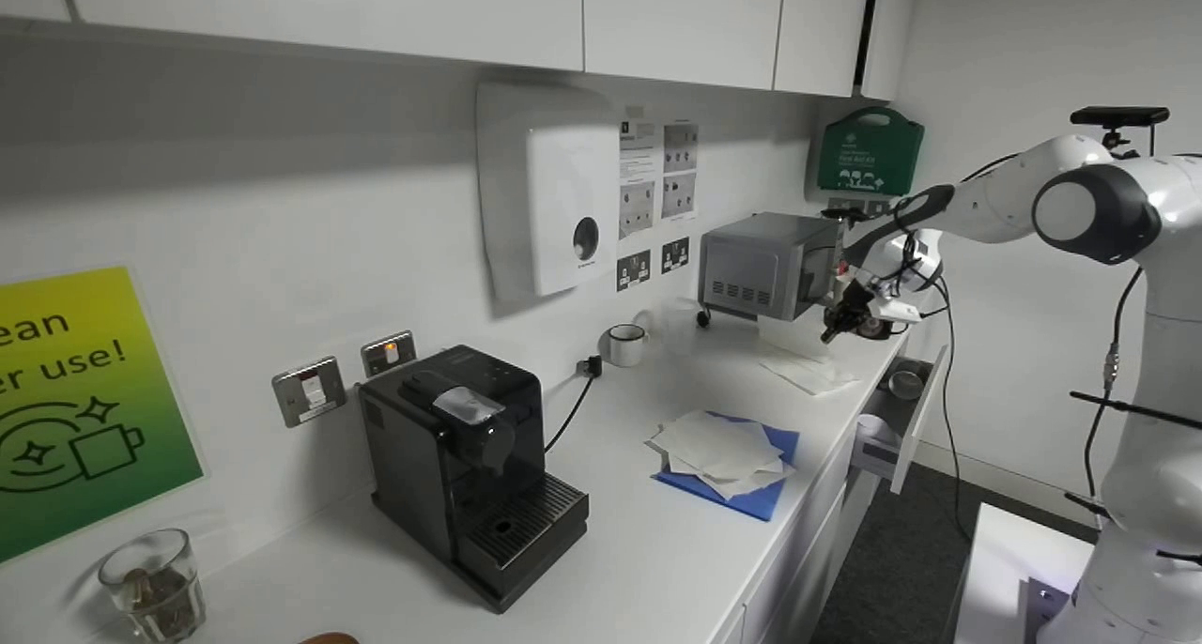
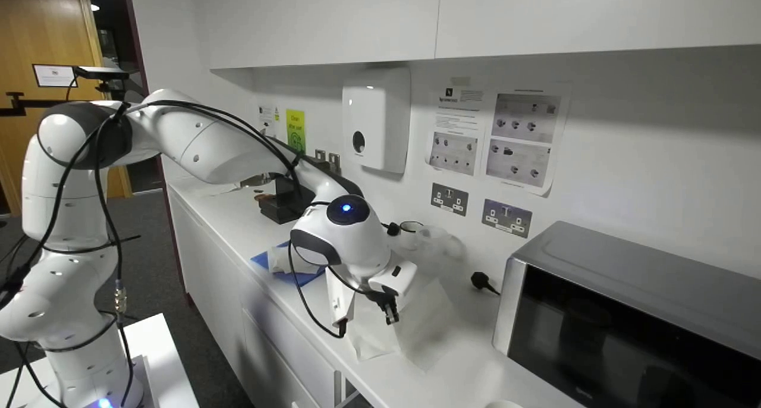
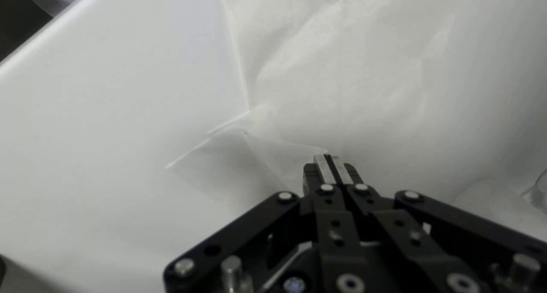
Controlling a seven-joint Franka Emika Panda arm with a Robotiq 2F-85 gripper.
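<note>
Several times creased, looking thin and white: seeing the paper sheet [image 3: 363, 79] spreading over the counter [image 3: 107, 135], beneath and just ahead of the gripper [image 3: 333, 157]. Clenching tight, though not making clear whether around an edge of paper. In an exterior view, spotting a green first-aid case [image 1: 870, 151] against the wall [image 1: 1014, 71], not appearing in the wrist view.

Black jointed metal tool [image 3: 333, 169], fingers together, over thin creased white paper [image 3: 363, 79].
The paper spreads toward 1 o'clock; the smooth white table [image 3: 107, 135] fills 9; a dark gap [image 3: 13, 26] shows at 10; whether the fingertips touch the paper is unclear.
</note>
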